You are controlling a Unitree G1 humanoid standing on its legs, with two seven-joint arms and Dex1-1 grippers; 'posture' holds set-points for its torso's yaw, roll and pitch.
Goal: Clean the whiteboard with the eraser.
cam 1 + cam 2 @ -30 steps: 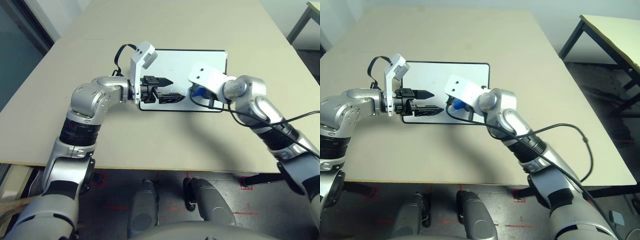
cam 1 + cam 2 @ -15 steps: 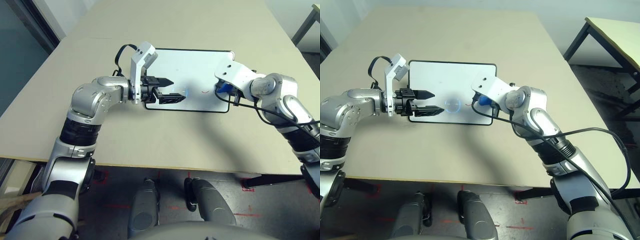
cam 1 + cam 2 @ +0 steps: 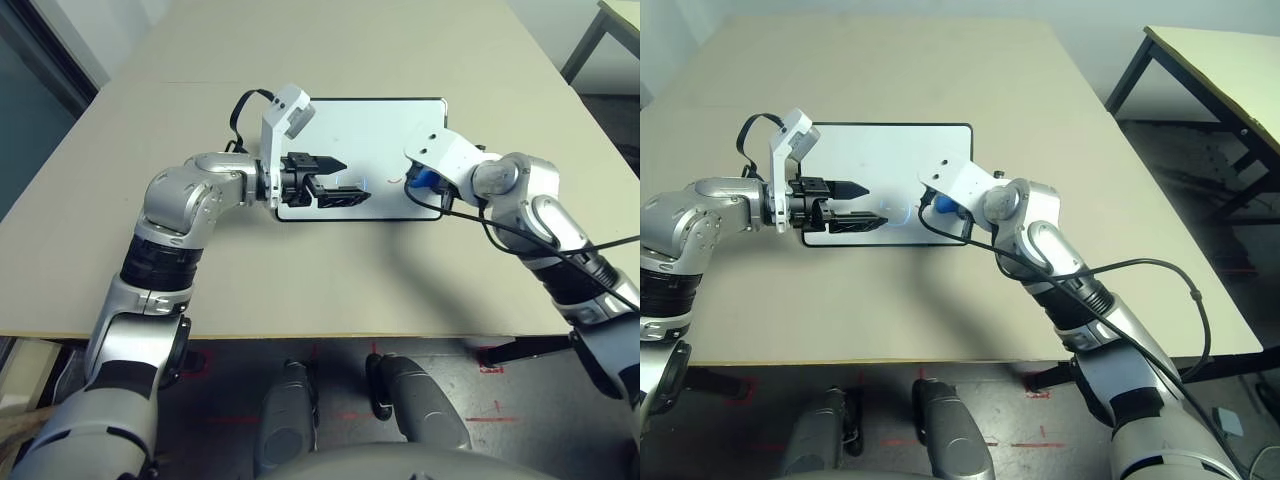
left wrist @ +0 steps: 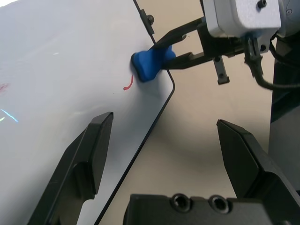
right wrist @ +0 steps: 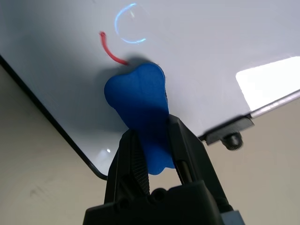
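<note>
The wiping step is underway: the right gripper (image 5: 154, 154), jaws clamped on the blue eraser (image 5: 140, 112), presses it on the whiteboard (image 3: 370, 130) beside a red mark (image 5: 110, 49) at the board's 4 o'clock corner, while the left gripper (image 4: 168, 154), jaws wide open and empty, hovers at its 7 o'clock edge; next, I think, sweep across that mark.

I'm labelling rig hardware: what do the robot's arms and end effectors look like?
Both arms are glossy silver shells with black banded joints. Each wrist carries a white angular camera housing and a looping black cable. The left end effector and right end effector have two black fingers with ribbed inner faces.
</note>
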